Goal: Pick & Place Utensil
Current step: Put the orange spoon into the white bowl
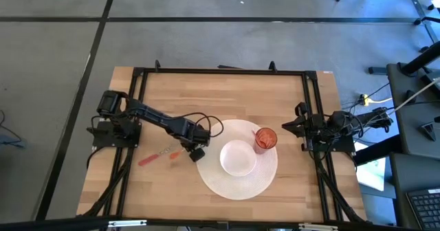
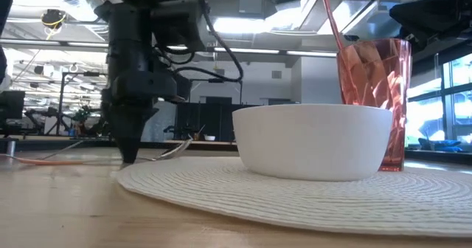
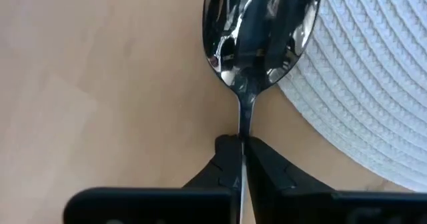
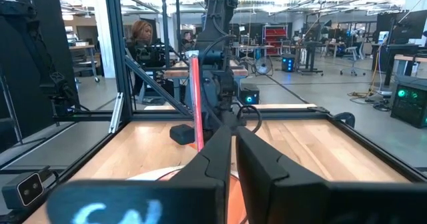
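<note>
Under the left gripper (image 3: 241,159), the spoon (image 3: 257,34) handle is hidden.

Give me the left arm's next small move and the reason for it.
Probably lift straight up a little. The left gripper is shut on the spoon at its neck, low over the wooden table, with the bowl end at the edge of the white placemat. Raising it should clear that edge.

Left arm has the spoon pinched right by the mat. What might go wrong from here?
The left gripper is shut on the thin neck of the spoon, so the spoon may pivot or slip when lifted. The spoon's bowl overlaps the edge of the woven placemat, which could snag or get dragged. The white bowl and the red cup with its straw stand close by; a wide swing might knock them. The right gripper waits at the table's right side.
</note>
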